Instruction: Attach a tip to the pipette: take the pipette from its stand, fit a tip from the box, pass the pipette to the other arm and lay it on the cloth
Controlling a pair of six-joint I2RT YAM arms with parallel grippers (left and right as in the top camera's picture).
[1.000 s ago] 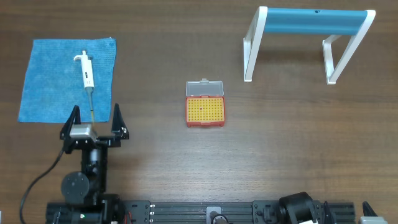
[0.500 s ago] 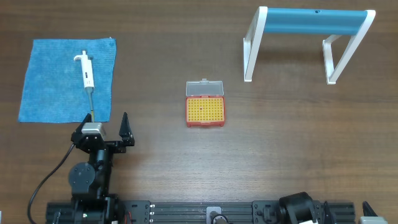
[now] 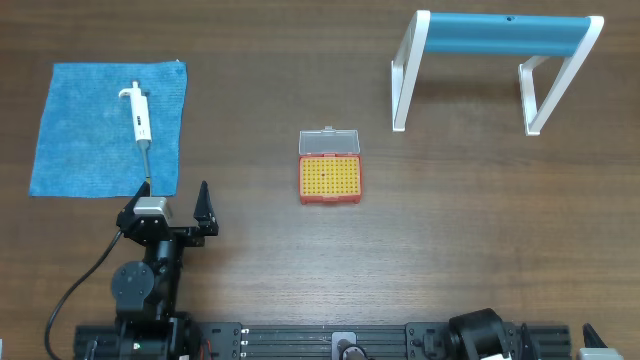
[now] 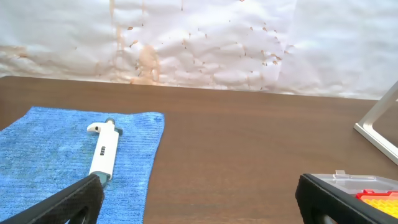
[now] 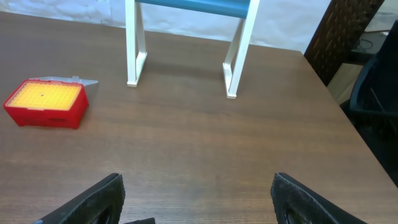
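A dark brown wood-grain table [image 3: 450,250] lies under soft, even light. Behind the table's far edge hangs a crinkled white sheet [image 4: 249,43] with brownish stains. Beyond one side edge of the table stand a dark perforated panel [image 5: 348,25] and a black chair [image 5: 376,87].

dark wood-grain table [image 3: 450,230], matt. blue cloth [image 3: 80,130], soft ribbed weave. pipette [image 3: 139,120], smooth white plastic. tip box [image 3: 329,180], glossy red plastic with a clear lid [image 3: 329,142]. stand [image 3: 500,35], smooth white and blue.
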